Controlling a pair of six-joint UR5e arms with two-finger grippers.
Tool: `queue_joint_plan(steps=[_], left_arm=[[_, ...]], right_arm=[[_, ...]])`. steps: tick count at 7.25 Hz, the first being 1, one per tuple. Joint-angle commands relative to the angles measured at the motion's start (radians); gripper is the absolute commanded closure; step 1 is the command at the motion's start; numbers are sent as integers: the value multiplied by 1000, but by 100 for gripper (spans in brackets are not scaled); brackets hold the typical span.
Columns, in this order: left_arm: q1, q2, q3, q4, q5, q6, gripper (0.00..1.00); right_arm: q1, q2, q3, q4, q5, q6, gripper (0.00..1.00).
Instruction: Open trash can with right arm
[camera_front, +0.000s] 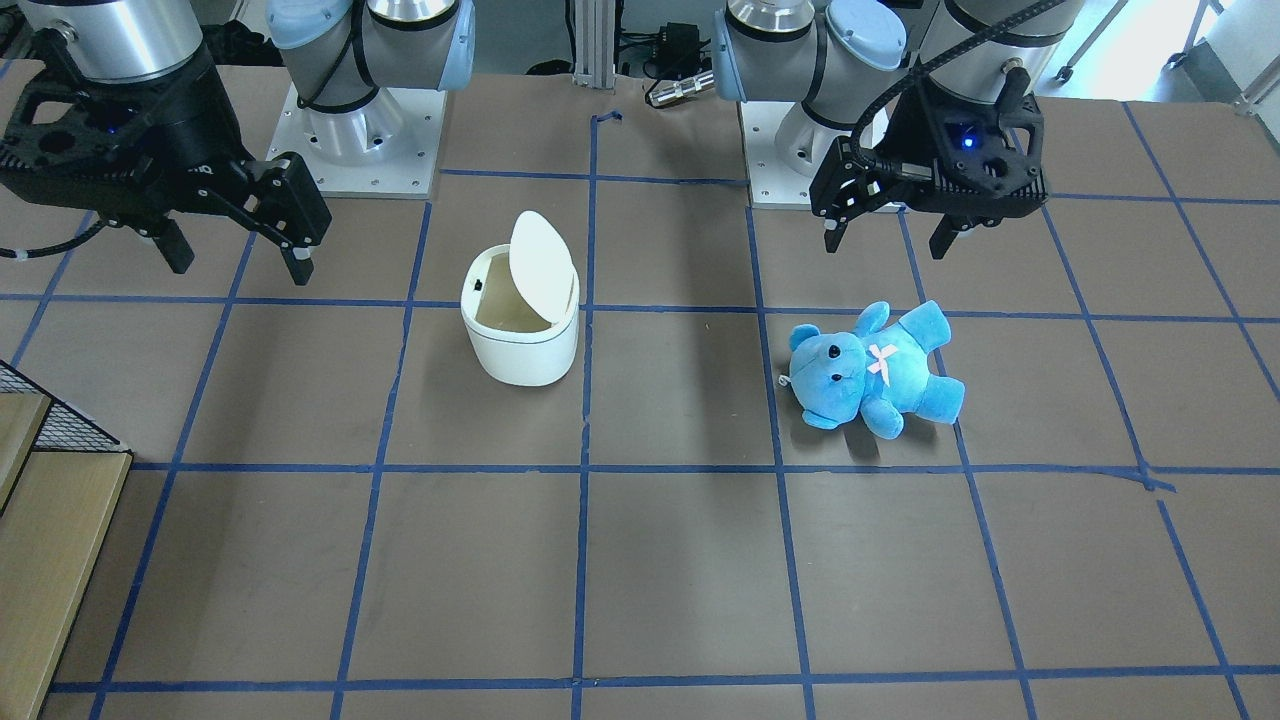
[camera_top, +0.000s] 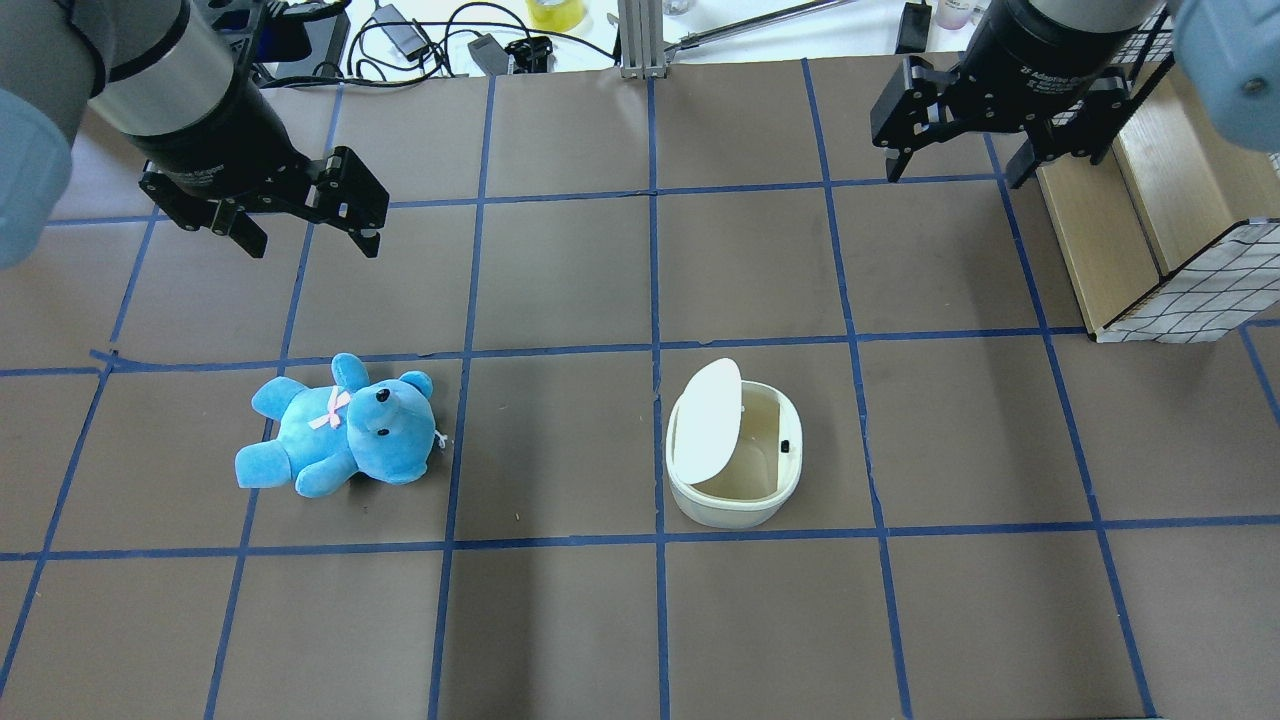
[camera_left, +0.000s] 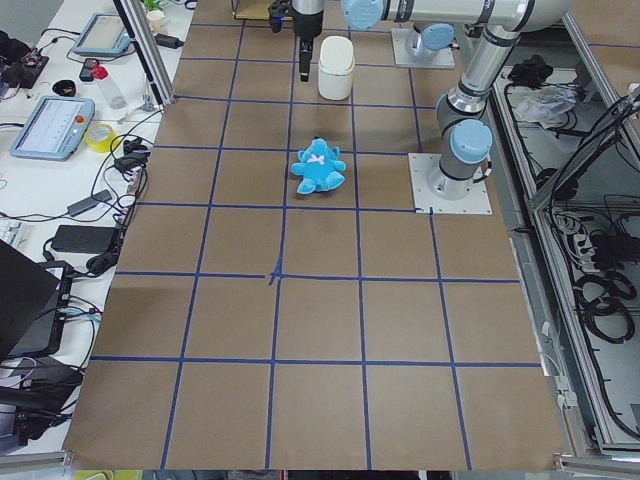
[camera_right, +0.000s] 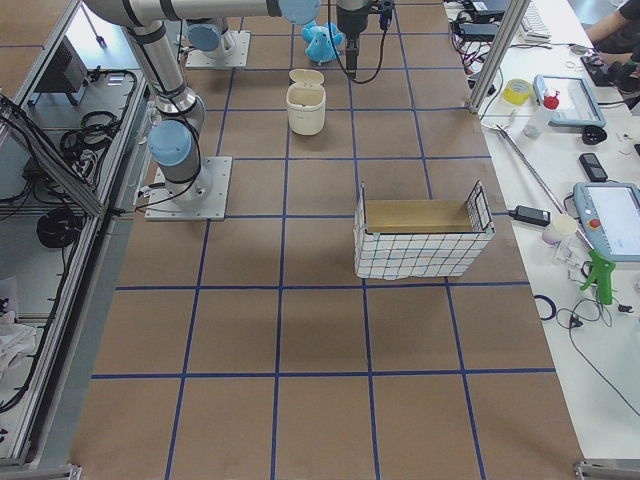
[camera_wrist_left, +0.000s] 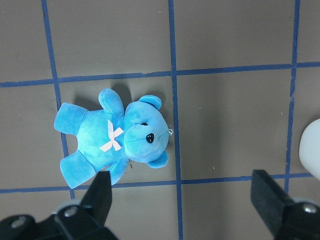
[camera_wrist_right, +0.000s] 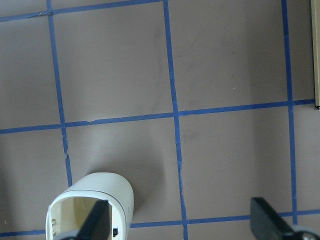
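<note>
The white trash can (camera_top: 735, 460) stands on the table with its lid (camera_top: 707, 420) flipped up and the beige inside showing. It also shows in the front view (camera_front: 520, 305), the right wrist view (camera_wrist_right: 92, 207), the left side view (camera_left: 335, 68) and the right side view (camera_right: 306, 105). My right gripper (camera_top: 955, 165) is open and empty, high above the table, far beyond the can; in the front view it (camera_front: 235, 260) is left of the can. My left gripper (camera_top: 305, 240) is open and empty, above the blue teddy bear (camera_top: 340, 425).
The blue teddy bear (camera_front: 875, 370) lies on its back on the robot's left half, also in the left wrist view (camera_wrist_left: 115, 137). A wire-sided wooden crate (camera_top: 1160, 230) stands at the table's right edge. Blue tape lines grid the brown table (camera_top: 560, 620).
</note>
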Motion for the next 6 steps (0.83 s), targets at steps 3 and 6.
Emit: queue_joint_plan(steps=[3,6], left_arm=[[0,0,0,0,0,0,0],[0,0,0,0,0,0,0]], right_arm=[[4,-3,-1,31,-34,-3,0],[3,-3,-1,31,-23,-5,0]])
